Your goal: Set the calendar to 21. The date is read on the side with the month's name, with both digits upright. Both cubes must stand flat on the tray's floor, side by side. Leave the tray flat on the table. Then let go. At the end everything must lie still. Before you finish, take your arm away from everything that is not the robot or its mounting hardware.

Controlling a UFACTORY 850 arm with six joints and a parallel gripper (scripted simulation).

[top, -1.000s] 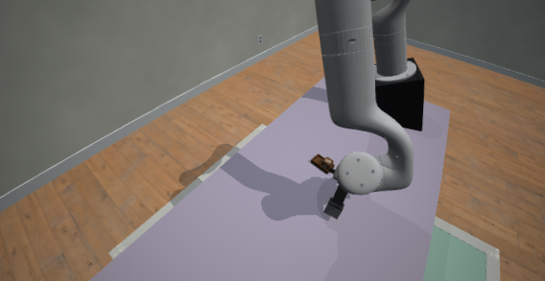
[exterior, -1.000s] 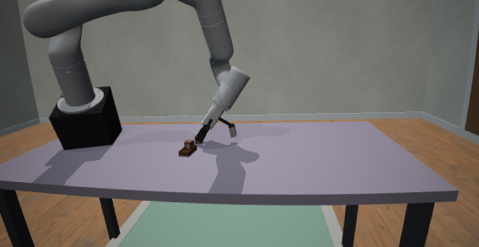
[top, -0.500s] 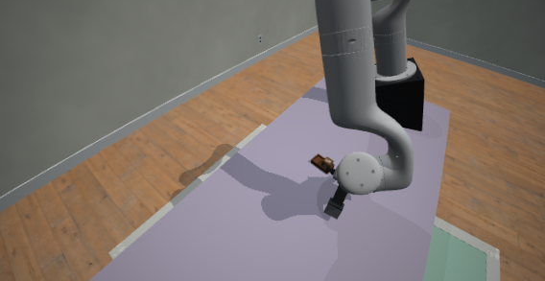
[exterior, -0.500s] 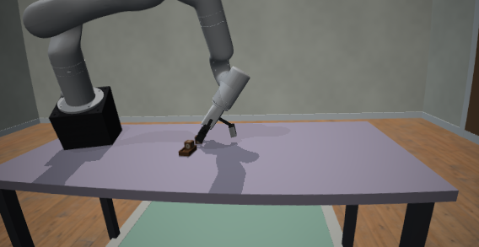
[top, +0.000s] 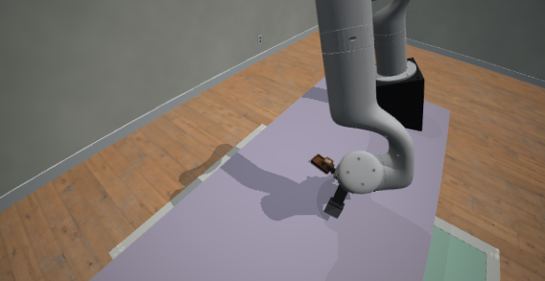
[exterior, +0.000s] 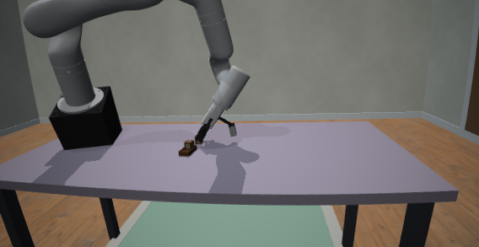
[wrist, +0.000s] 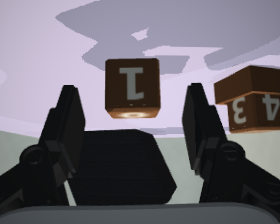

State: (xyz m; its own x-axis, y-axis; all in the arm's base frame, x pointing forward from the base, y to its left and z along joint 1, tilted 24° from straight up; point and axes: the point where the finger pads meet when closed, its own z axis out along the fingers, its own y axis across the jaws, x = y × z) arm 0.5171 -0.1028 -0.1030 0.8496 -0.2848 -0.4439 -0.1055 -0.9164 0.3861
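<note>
A brown cube (wrist: 126, 102) lies between the fingers in the wrist view, with a gap on each side; a pale 1 shows upside down there, and a pale ring on its lower face. In the exterior view it is a small brown patch by the fingertips; in the top view the arm hides it. My gripper (top: 334, 171) (exterior: 198, 140) (wrist: 133, 102) is open around it. The tray (top: 318, 164) (exterior: 183, 152) (wrist: 241, 82) stands close by on the table. Another cube (top: 328, 161) (exterior: 189, 145) (wrist: 258, 116) is in it, showing 3 and 4 upside down in the wrist view. The month's name is not readable.
The lilac table (top: 269, 257) (exterior: 337, 163) carries the tray and the cubes. The black robot base (top: 400, 104) (exterior: 86, 120) stands at its far end in the top view. The wrist camera (top: 334, 208) (exterior: 233, 130) juts out beside the gripper, above the table.
</note>
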